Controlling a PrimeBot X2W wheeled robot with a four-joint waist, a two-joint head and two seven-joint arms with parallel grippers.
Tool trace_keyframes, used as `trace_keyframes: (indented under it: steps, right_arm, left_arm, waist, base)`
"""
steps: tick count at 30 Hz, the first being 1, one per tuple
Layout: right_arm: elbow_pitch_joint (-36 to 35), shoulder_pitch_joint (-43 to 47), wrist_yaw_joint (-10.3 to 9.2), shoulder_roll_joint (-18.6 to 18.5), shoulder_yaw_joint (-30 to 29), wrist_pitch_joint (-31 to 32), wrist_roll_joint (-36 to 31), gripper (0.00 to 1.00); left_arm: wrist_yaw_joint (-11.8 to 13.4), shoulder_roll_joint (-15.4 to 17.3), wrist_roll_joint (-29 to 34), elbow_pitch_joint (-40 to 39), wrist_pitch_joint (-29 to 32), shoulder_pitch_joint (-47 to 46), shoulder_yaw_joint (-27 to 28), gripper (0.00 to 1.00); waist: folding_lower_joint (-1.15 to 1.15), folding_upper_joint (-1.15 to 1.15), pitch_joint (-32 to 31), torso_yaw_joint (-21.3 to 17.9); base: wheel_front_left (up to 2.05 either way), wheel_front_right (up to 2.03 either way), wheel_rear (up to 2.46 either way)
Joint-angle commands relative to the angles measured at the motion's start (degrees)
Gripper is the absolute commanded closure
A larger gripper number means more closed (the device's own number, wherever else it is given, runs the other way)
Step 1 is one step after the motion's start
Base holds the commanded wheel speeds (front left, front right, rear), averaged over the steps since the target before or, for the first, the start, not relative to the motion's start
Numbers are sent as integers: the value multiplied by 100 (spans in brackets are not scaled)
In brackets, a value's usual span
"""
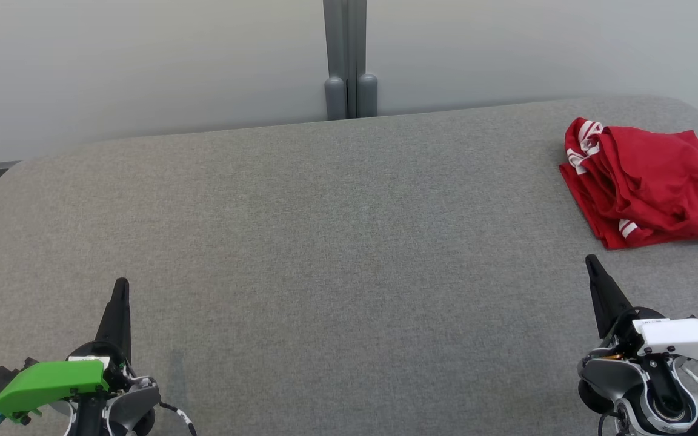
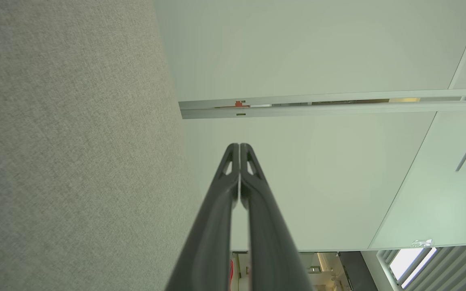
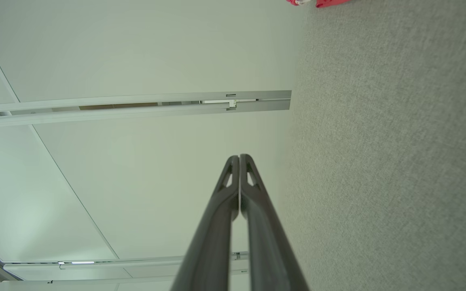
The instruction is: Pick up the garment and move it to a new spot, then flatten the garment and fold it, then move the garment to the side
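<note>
Garment [image 1: 649, 181]: red, white-striped trim, bunched in heap at far right of surface [image 1: 337, 242], close to its edge.
Handling, judged: light, soft, limp. Will sag and drag, and layers may slip apart.
Best hold: pinch raised fold or near hem.
Right gripper [image 1: 592, 263]: closed, empty, near garment on its near side.
Left gripper [image 1: 121, 284]: closed, empty, well apart at near left.
Partition post [image 1: 349, 60]: behind surface, out of way.
No obstacle between right gripper and garment.

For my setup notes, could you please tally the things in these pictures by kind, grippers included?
Red garment: 1
Grey table: 1
Grippers: 2, left gripper and right gripper, jaws shut
Total: 4
</note>
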Motion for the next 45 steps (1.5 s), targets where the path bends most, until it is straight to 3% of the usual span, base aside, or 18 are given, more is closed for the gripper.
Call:
trace_keyframes:
  steps: [1, 45]
  right_arm:
    - [8, -44, 2, -2, -13, 21, -23, 100]
    - [9, -44, 2, 6, -22, 23, -33, 100]
  left_arm:
    - [-19, 8, -29, -13, 17, -63, 5, 100]
    - [-19, 9, -30, -13, 16, -63, 3, 100]
  waist:
    - [0, 0, 0, 0]
    - [0, 0, 0, 0]
  base:
    - [0, 0, 0]
    - [0, 0, 0]
